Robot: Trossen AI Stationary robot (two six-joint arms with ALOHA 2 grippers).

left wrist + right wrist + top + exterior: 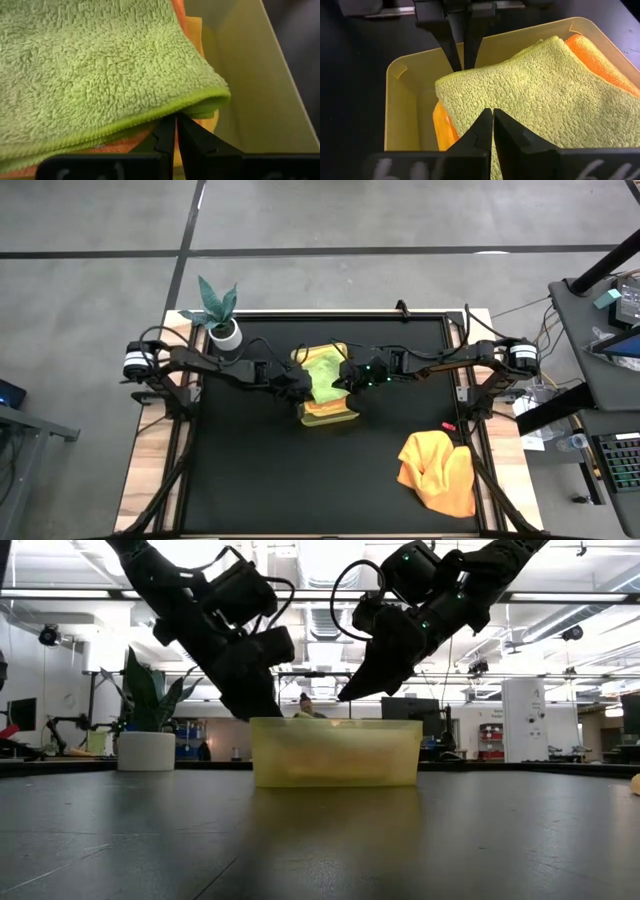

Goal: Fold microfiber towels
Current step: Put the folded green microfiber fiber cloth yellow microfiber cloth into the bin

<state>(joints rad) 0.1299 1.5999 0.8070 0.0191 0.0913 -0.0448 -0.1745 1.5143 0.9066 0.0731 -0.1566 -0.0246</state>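
Both grippers meet over the yellow-green tray point(342, 418) at the middle of the black surface point(260, 470). The left gripper point(176, 118) has its 2 fingers point(165, 135) pressed together, tips touching the hem at a corner of the folded light green towel point(95, 70), with nothing visibly between them. The right gripper point(493, 112) is likewise clenched, its fingers point(480, 132) resting on the same green towel's top. That towel lies uppermost in the tray, over an orange towel point(600, 55). A crumpled orange towel point(438, 470) lies at the near right of the surface, well apart. A potted plant point(220, 315) stands at the far left.
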